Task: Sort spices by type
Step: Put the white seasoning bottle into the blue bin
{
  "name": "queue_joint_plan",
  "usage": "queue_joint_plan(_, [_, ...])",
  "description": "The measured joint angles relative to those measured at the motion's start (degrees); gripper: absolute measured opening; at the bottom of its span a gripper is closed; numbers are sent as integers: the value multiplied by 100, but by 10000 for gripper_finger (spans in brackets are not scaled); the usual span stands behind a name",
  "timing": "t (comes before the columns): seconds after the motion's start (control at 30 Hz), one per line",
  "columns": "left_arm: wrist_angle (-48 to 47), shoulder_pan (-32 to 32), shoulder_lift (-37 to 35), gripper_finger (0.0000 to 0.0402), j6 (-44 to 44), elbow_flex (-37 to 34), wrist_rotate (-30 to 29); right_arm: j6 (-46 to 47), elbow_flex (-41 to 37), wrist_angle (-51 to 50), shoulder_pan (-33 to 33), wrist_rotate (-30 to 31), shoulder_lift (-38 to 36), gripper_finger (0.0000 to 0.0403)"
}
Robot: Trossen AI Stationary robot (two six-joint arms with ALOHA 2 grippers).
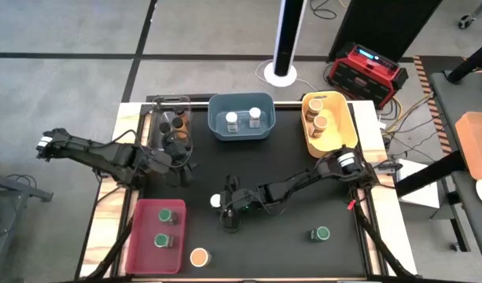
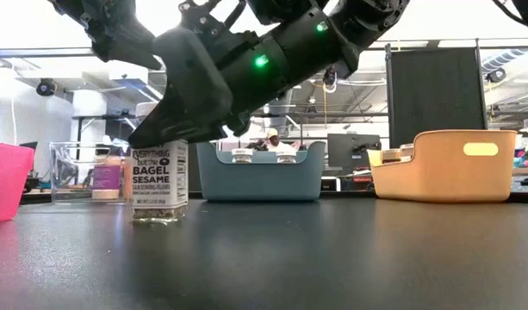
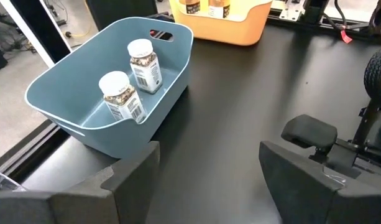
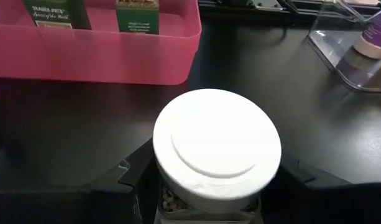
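Your right claw [image 4: 209, 205] is sitting low over the middle of the black desk [image 1: 288, 165], with its two fingers standing on either side of a white-lidded jar [image 4: 216, 144]. In the right wrist view the fingers are hugging the jar just under its lid, but you cannot tell whether they are actually pressing on it. The jar is standing upright on the desk, and in the low view its label is reading "EVERYTHING BUT THE BAGEL SESAME".

Your left claw [image 3: 209, 180] is waiting near the clear bin [image 1: 170, 124] at the far left of the desk, fingers spread wide and holding nothing.

The other jars are lying as follows:
- Two white-lidded jars [image 3: 133, 81] are standing in the blue bin [image 3: 66, 99]; their labels are too small to read.
- Two green-lidded jars [image 1: 165, 228] are standing in the red bin [image 1: 150, 259]; the right wrist view is showing "TRADER JOE'S Spices of the World" on one.
- Tan-lidded jars [image 1: 318, 116] are sitting in the yellow bin [image 1: 343, 126].
- Dark-lidded jars [image 1: 171, 122] are in the clear bin.
- One tan-orange-lidded jar [image 1: 199, 257] is standing loose just beside the red bin.
- One green-lidded jar [image 1: 321, 233] is standing loose toward the near right of the desk.
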Motion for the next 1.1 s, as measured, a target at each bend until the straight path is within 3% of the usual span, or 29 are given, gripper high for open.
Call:
queue_joint_plan(0.13, [-31,0,-68,261,231,74,-139,-4,-9,-321,-20,-15,-360,191])
queue_joint_plan(0.37, [-5,0,-192,261,747,471,-162,-532,15,-1111,-404,-209,-1619,191])
queue_joint_plan(0.53, [-2,0,-229,261,896,538,-214,-815,54,-1414,-1006,-462,-2319,191])
queue_joint_plan(0.77, [-88,0,-214,261,892,497,-291,-27,58,-1524,-2140,-358,-2542,191])
queue_joint_plan(0.83, [-89,0,-212,261,894,492,-293,404,57,-1520,-2390,30,-2492,191])
queue_joint_plan(1.0, [-147,0,-223,261,896,490,-294,1611,54,-2198,-2648,1735,-2451,191])
queue_joint_plan(1.1, [-176,0,-229,261,927,490,-295,2004,52,-2460,-2581,2277,-2449,191])
